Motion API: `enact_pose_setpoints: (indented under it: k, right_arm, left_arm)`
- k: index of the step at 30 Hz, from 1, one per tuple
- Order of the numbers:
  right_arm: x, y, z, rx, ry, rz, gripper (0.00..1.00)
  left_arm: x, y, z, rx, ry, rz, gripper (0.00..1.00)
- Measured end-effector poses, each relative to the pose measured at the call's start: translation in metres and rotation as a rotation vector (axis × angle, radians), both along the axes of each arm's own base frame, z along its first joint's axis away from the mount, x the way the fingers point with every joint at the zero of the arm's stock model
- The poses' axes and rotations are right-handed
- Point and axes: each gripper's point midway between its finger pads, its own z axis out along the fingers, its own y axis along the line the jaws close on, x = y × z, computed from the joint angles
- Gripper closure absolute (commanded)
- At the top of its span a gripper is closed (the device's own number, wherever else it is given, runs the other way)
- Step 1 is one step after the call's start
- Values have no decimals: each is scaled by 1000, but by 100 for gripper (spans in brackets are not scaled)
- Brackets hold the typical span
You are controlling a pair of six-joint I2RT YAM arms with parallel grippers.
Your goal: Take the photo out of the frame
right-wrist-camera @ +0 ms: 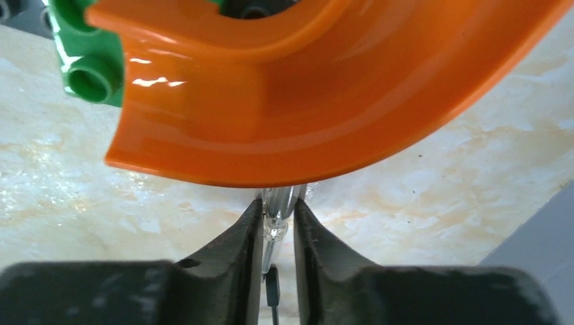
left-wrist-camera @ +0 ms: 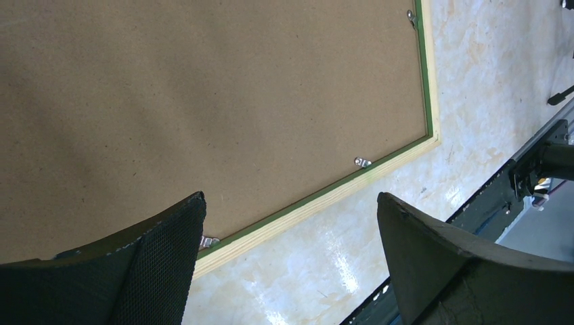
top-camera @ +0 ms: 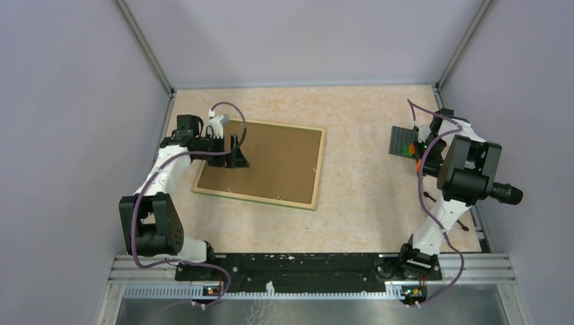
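The frame (top-camera: 277, 166) lies face down on the table, its brown fibreboard back up and a thin green border round it. The photo is hidden under the back. My left gripper (top-camera: 235, 152) hovers over the frame's left part, open and empty. In the left wrist view the gripper (left-wrist-camera: 291, 200) spans the frame's near edge (left-wrist-camera: 318, 203), and small metal clips (left-wrist-camera: 363, 162) hold the back. My right gripper (top-camera: 420, 156) is at the far right, away from the frame. It (right-wrist-camera: 277, 203) is shut on a thin clear tool (right-wrist-camera: 274, 223).
A grey baseplate (top-camera: 404, 140) with small green and orange pieces sits at the right. An orange curved piece (right-wrist-camera: 271, 122) and a green brick (right-wrist-camera: 88, 74) fill the right wrist view. The cell's walls close in the left, right and back sides.
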Motion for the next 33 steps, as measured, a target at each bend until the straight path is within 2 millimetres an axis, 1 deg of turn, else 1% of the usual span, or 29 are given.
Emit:
enact_pose_setpoints:
  k: [2,7,10,12,14,15,17,19,21,24,25,26,29,32,33]
  right_arm:
    - [-1,5,1,28,-5,0,100]
    - [-2,11,2,60,-5,20,100]
    - [-3,18,7,94,-15,39,100]
    - [-1,25,14,114,-33,62,100]
    - [2,33,25,133,-53,89,100]
    - [5,38,31,141,-66,104,100]
    - [20,51,46,154,-112,151,100]
    - [36,67,62,165,-169,209,100]
    - [53,90,83,178,-237,287,100]
    - [70,126,113,200,-333,398,100]
    - [74,136,124,206,-362,429,100]
    - [79,150,136,215,-398,474,100]
    - [89,183,169,230,-496,578,100]
    - [94,216,200,247,-587,678,100]
    - [94,225,207,253,-610,705,100]
  left_arm:
    - [1,0,1,1,-3,0,1]
    - [4,0,5,1,-14,-1,1]
    - [4,0,6,1,-14,-1,1]
    - [3,0,6,1,-11,-1,1]
    - [2,0,6,1,-8,-2,1]
    - [2,0,8,2,-9,-3,1]
    - [4,0,13,4,-16,-6,1]
    - [6,0,20,6,-29,-9,1]
    - [9,1,28,8,-50,-10,1]
    - [12,1,43,13,-91,-15,1]
    - [12,1,49,12,-106,-17,1]
    - [13,0,55,12,-122,-19,1]
    - [13,-4,77,-12,-179,-35,1]
    - [10,-9,96,-52,-222,-43,1]
    - [9,-11,101,-67,-231,-43,1]
